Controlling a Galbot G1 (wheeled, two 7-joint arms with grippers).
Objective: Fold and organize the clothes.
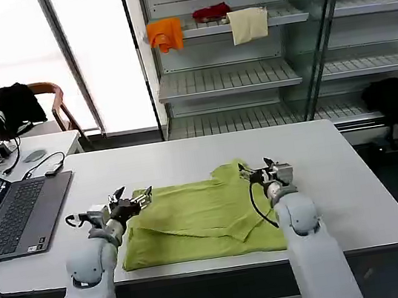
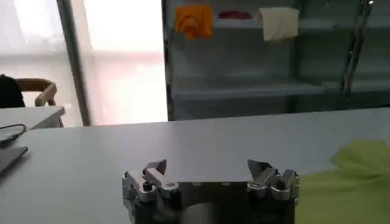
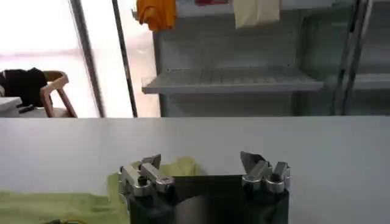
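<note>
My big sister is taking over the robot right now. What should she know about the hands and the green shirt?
Left gripper: open, empty, at the T-shirt's left edge.
Right gripper: open, empty, at the shirt's far right corner.
Lime-green T-shirt: lying on the white table near the front edge, partly folded, with layers overlapping and rumpled.
Done: some folds appear made.
Left: probably finish folding, smooth it and tidy it.

No legible text anywhere.
</note>
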